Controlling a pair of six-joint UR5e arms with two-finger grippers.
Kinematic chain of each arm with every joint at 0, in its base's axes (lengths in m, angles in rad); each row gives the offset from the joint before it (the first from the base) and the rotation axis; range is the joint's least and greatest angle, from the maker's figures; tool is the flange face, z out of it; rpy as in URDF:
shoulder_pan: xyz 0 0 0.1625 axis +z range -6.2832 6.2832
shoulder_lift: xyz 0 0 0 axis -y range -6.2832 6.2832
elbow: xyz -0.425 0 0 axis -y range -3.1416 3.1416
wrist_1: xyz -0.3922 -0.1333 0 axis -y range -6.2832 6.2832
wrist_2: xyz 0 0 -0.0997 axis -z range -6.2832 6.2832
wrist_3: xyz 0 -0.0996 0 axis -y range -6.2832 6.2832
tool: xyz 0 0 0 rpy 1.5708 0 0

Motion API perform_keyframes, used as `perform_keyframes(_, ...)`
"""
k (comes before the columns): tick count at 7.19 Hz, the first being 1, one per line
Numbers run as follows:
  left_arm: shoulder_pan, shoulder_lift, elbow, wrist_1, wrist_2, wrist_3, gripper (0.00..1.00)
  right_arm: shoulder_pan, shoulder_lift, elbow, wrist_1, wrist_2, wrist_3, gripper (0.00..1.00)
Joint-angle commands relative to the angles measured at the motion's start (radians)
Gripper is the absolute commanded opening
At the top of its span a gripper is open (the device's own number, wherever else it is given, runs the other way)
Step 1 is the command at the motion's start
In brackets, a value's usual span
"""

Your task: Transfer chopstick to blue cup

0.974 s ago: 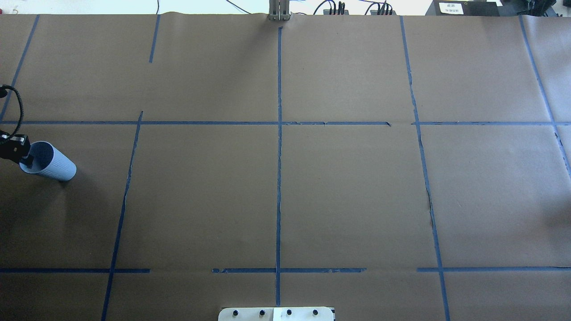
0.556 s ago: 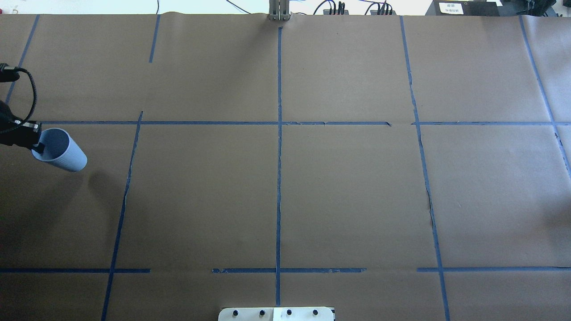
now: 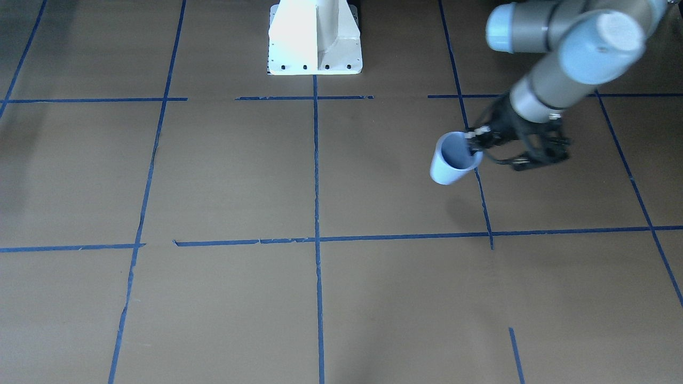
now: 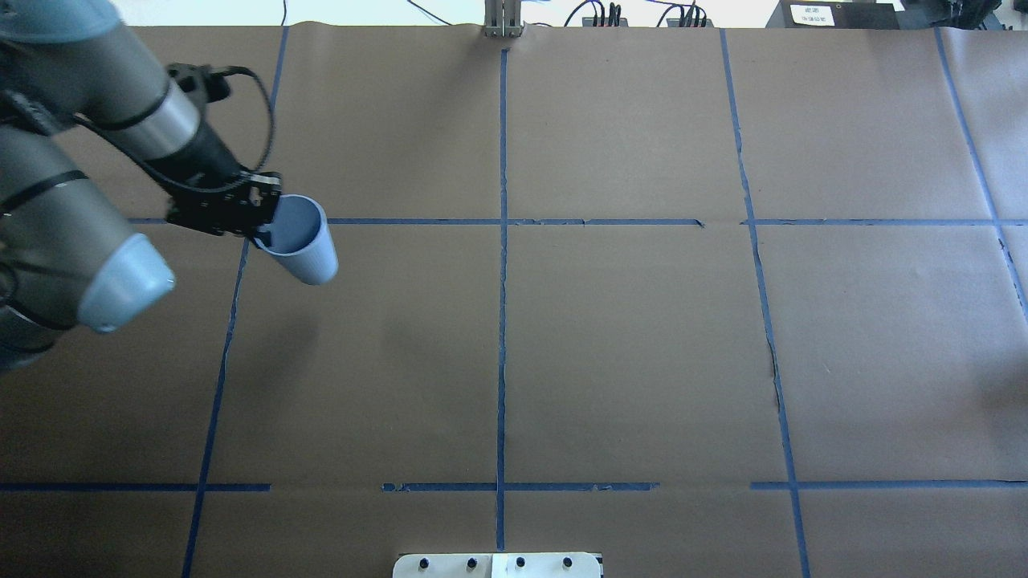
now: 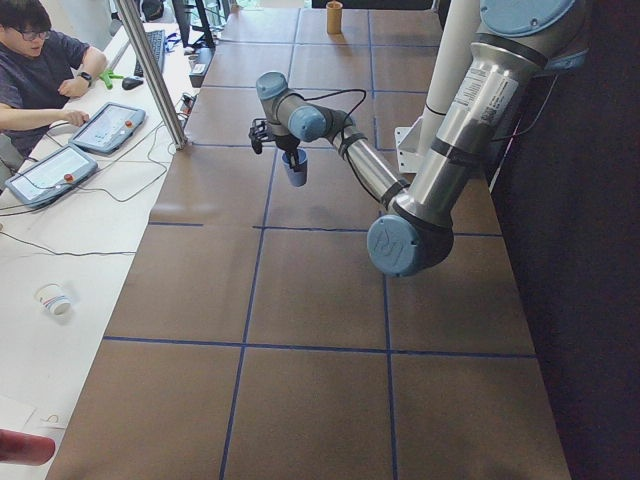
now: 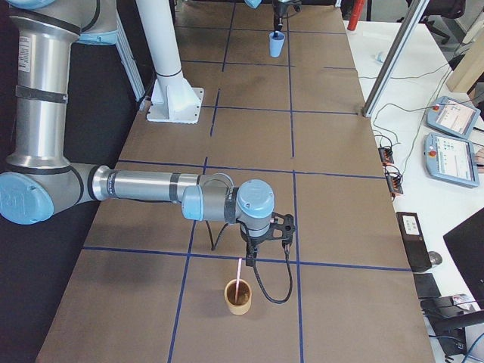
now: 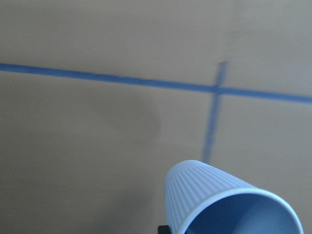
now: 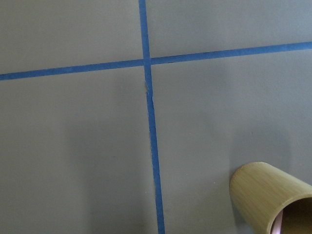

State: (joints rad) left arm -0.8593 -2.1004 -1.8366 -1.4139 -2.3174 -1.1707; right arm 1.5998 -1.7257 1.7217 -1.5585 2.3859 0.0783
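Observation:
My left gripper is shut on the rim of the pale blue ribbed cup, one finger inside it. The cup hangs tilted above the table, with its shadow below it. The left wrist view shows the cup from close up, its darker inside facing the camera. The pinkish chopstick stands in a tan cup at the table's right end. My right gripper hovers just over the stick's top. I cannot tell whether it is open or shut. The right wrist view shows mostly the taped table, with the tan cup in a corner.
Blue tape lines cross the brown paper cover. The white robot base stands at the table's near edge. A person sits at a side table with tablets, by a metal pole and a paper cup.
My left arm has swung in from the table's left edge toward the middle, carrying the blue cup to the right and a little farther from the robot.

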Motion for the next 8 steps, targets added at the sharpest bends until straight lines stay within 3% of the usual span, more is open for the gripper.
perform_keyframes(1, 0.158, -0.197, 0.068, -0.005, 0.085, -0.248, 0.00, 0.000, -0.002, 0.001, 0.000, -0.001, -0.002, 1.00)
perform_keyframes(3, 0.231, -0.283, 0.166, -0.029, 0.168, -0.297, 0.00, 0.000, -0.006, -0.001, 0.000, 0.001, -0.003, 1.00)
perform_keyframes(5, 0.266, -0.286, 0.262, -0.205, 0.223, -0.357, 0.00, 0.000, -0.008, -0.001, 0.000, 0.001, -0.003, 1.00)
perform_keyframes(8, 0.282, -0.276, 0.266, -0.214, 0.227, -0.357, 0.03, 0.003, -0.008, -0.001, 0.000, -0.001, -0.005, 1.00)
